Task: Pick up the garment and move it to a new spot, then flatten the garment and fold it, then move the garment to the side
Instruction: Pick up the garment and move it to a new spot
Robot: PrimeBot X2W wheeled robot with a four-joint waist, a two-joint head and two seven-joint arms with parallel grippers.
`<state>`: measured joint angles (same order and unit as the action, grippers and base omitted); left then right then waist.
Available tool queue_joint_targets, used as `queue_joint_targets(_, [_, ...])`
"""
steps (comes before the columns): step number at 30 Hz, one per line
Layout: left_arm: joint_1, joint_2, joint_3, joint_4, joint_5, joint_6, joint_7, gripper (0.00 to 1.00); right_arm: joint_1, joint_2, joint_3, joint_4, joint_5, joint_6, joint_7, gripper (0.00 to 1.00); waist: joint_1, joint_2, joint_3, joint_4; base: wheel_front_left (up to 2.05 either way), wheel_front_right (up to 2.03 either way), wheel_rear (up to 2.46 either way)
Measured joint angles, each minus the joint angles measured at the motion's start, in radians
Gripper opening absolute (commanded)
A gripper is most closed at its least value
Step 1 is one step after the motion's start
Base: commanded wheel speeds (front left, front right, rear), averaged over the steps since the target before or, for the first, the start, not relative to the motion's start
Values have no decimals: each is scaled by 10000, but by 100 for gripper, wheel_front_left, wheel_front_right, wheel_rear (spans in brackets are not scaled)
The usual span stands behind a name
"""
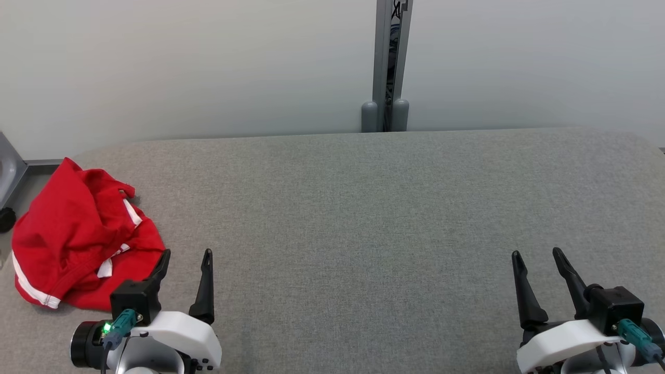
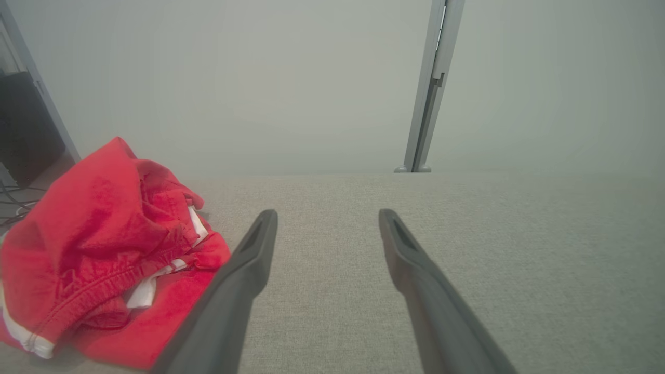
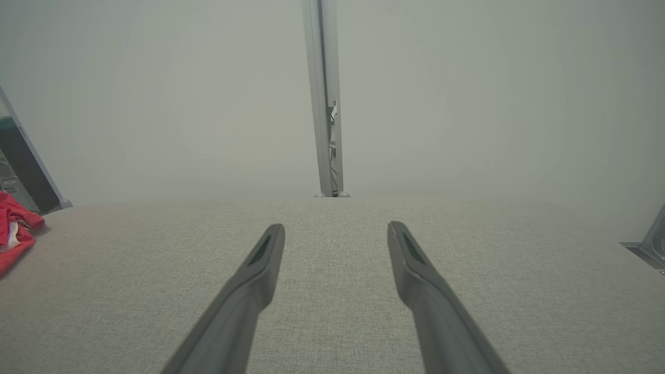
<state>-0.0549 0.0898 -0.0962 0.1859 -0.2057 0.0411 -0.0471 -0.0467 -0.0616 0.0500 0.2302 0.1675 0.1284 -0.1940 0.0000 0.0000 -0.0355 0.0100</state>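
**Head view**
- garment (image 1: pixel 78 234): red with white trim, crumpled in a heap at the left edge of the table (image 1: pixel 363 208)
- left gripper (image 1: pixel 187 254): jaws spread wide and empty, just right of the heap; its outer finger overlaps the red cloth in this view, and contact cannot be told
- right gripper (image 1: pixel 536 253): jaws spread wide and empty, at the lower right, well apart from the garment
- post (image 1: pixel 387 62): upright against the wall behind the table's far edge

**Left wrist view**
- fingers (image 2: pixel 260 249) point across bare grey cloth
- the garment (image 2: pixel 104 234) lies to their left, outside the gap between them; a gathered waistband and white lining show in its folds

**Right wrist view**
- jaws apart over bare table
- a red corner of the garment (image 3: pixel 13 234) sits at the far left margin

**Step in hand (judged)**
- pick-up not yet begun; the left arm is the nearer one
- turn the left gripper toward the heap so the cloth lies between the fingers
- come down on a thick raised fold rather than the thin trimmed hem
- close firmly, then lift the cloth clear of the edge before carrying
- the bare middle of the table offers room for flattening
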Motion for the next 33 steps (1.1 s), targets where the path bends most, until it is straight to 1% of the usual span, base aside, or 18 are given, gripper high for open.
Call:
queue_joint_targets(6, [3, 44, -50, -69, -38, 42, 0, 100, 11, 8, 38, -46, -25, 0, 61, 100, 0, 0, 22, 231, 0, 0, 0])
queue_joint_targets(12, [-6, 98, -77, -94, -86, 88, -2, 100, 102, 27, 259, -109, -27, 12, 94, 100, 0, 0, 31, 765, 0, 0, 0])
queue_joint_targets(20, [-70, 96, -111, -35, -159, 203, -75, 100, 107, 52, 506, -196, 15, 12, 148, 100, 0, 0, 58, 1913, 0, 0, 0])
queue_joint_targets(33, [-65, 117, -301, 107, -282, 201, -148, 100, 206, 88, 610, -180, 155, 12, 144, 100, 0, 0, -59, 4113, 0, 0, 0])
